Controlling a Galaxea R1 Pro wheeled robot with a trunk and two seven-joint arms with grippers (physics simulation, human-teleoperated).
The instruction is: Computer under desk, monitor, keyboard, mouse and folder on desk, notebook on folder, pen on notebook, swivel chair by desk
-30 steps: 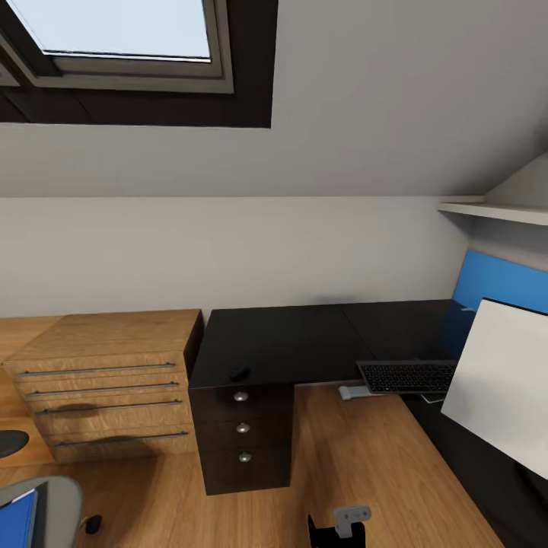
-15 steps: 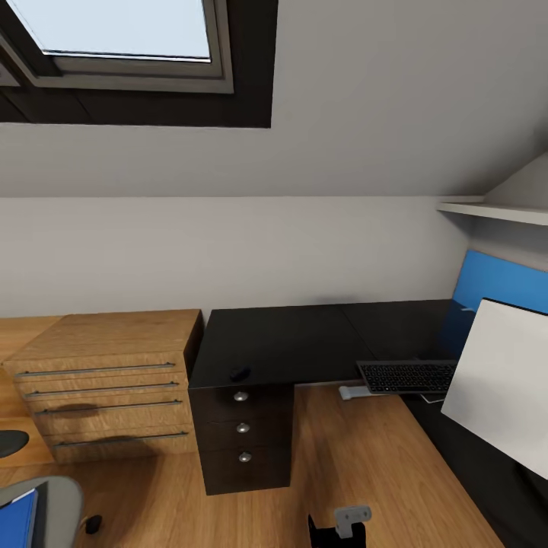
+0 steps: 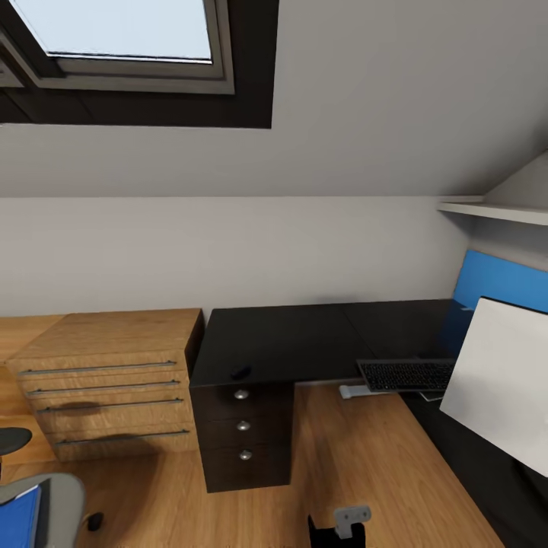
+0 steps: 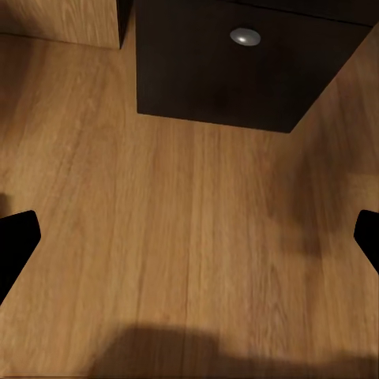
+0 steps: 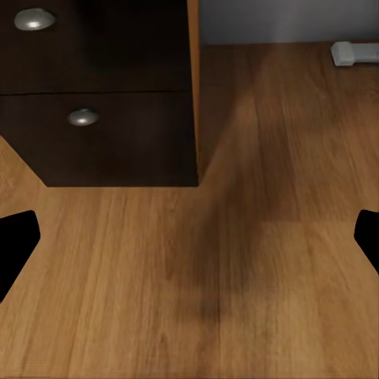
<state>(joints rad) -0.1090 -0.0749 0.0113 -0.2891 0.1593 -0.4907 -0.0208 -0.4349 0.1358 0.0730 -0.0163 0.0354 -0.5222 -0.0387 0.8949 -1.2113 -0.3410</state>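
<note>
The black L-shaped desk point(image 3: 289, 339) stands against the grey wall. The small dark mouse point(image 3: 240, 371) lies near its front edge, above the drawer unit point(image 3: 243, 438). The dark keyboard point(image 3: 407, 375) lies at the desk's inner corner, beside the white back of the monitor point(image 3: 498, 384). At the bottom left the grey swivel chair point(image 3: 61, 495) holds the blue folder point(image 3: 17, 519). My left gripper point(image 4: 189, 245) hangs open over the wood floor in front of the drawer unit point(image 4: 245, 71). My right gripper point(image 5: 189, 245) is open too, over floor beside the drawer unit point(image 5: 103, 118).
A light wooden dresser point(image 3: 106, 377) stands left of the desk. A blue panel point(image 3: 502, 280) and a shelf point(image 3: 495, 211) are on the right wall. A small white object point(image 3: 354, 391) lies on the floor under the desk, also the white object point(image 5: 355, 52). Above is a skylight point(image 3: 114, 30).
The head view has shifted very slightly. None of the things has moved.
</note>
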